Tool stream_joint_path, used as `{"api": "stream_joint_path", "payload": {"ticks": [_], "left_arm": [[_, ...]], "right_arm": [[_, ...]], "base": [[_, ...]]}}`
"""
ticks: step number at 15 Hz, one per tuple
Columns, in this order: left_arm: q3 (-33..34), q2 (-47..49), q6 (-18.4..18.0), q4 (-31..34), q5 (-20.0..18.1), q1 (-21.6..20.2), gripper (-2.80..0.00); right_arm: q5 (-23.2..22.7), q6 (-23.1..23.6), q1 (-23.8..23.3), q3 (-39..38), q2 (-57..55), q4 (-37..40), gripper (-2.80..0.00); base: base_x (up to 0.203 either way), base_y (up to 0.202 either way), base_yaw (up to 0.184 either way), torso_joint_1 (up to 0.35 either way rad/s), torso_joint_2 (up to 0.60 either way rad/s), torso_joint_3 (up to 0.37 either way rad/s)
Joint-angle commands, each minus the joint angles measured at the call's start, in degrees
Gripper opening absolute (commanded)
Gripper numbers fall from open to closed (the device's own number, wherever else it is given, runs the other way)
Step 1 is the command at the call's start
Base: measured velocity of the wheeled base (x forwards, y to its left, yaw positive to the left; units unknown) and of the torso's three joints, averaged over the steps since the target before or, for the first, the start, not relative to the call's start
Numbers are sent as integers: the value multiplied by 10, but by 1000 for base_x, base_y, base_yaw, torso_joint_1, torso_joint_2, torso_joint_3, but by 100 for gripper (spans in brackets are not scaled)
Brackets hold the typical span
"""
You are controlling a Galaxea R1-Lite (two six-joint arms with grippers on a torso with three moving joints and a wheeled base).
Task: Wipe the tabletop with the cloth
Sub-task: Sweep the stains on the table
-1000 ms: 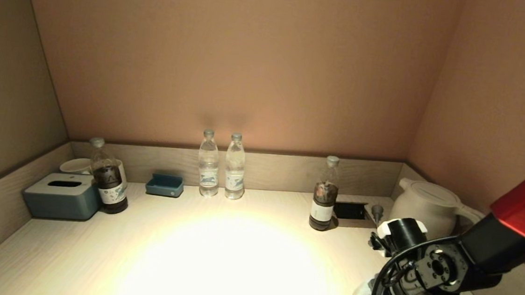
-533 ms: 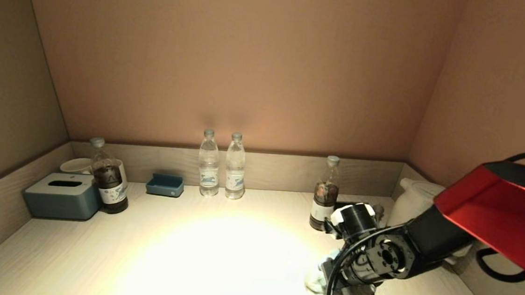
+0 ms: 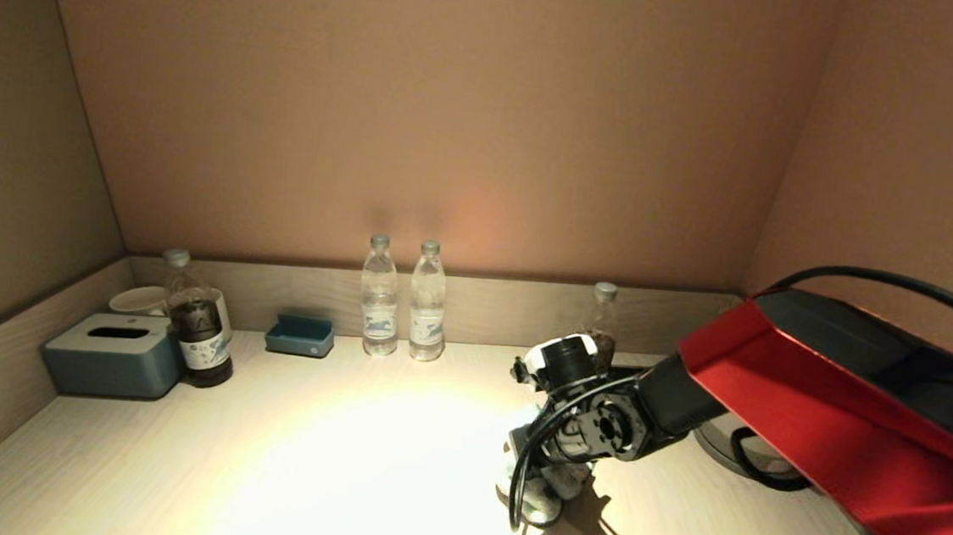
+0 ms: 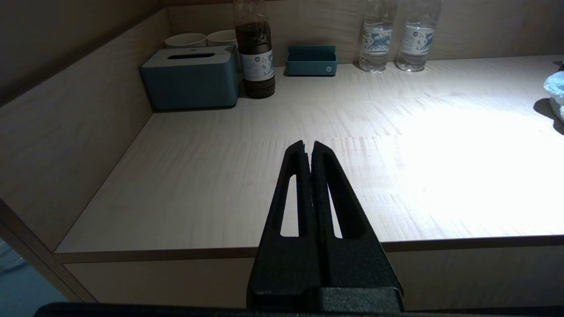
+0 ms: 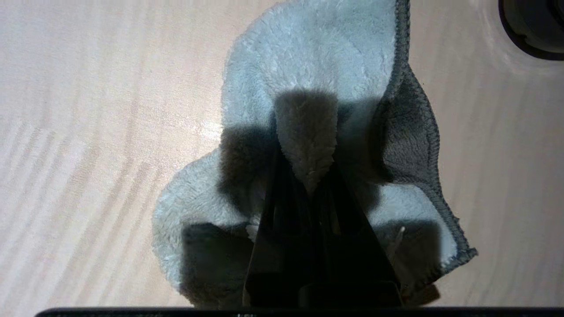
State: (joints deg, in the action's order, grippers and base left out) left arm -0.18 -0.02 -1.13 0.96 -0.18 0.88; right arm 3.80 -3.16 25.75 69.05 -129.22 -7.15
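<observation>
Pinched in the right gripper point(image 5: 310, 185) at a raised fold, the cloth point(image 5: 308, 57) is spread beneath it on the tabletop point(image 3: 342, 461), presumably for wiping contact.

The right arm point(image 3: 771, 410) hides most of the far-right bottle point(image 3: 603, 311) and all but the kettle base's point(image 3: 738, 458) rim, and screens much of the cloth point(image 3: 539, 498).

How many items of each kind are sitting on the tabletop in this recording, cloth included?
Clear water bottles: 2
Dark-drink bottles: 2
White cups: 2
Tissue box: 1
Blue tray: 1
Cloth, pinched in the right gripper: 1
Kettle: 1
Total: 10
</observation>
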Motion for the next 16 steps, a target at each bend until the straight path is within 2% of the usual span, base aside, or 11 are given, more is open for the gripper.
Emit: {"api": "stream_joint_path", "payload": {"ticks": [1, 3, 7, 8, 11, 14, 16], "left_arm": [[0, 0, 1, 0, 0, 0, -280], [0, 0, 0, 0, 0, 0, -280], [0, 0, 0, 0, 0, 0, -280], [0, 0, 1, 0, 0, 0, -280], [0, 0, 1, 0, 0, 0, -280], [0, 0, 0, 0, 0, 0, -280], [0, 0, 1, 0, 0, 0, -280]], "right_arm": [[1, 0, 5, 21, -29, 0, -280], [1, -7, 19, 76, -71, 1, -280], [1, -26, 70, 83, -70, 1, -280], [1, -35, 100, 76, -56, 2, -280], [2, -44, 154, 31, 11, 1, -280], [2, -47, 212, -57, 80, -1, -280], [2, -46, 222, -110, 104, -3, -280]], "base": [[0, 0, 0, 0, 0, 0], [0, 0, 0, 0, 0, 0], [0, 0, 0, 0, 0, 0], [0, 0, 0, 0, 0, 0], [0, 0, 0, 0, 0, 0], [0, 0, 0, 0, 0, 0], [0, 0, 0, 0, 0, 0]]}}
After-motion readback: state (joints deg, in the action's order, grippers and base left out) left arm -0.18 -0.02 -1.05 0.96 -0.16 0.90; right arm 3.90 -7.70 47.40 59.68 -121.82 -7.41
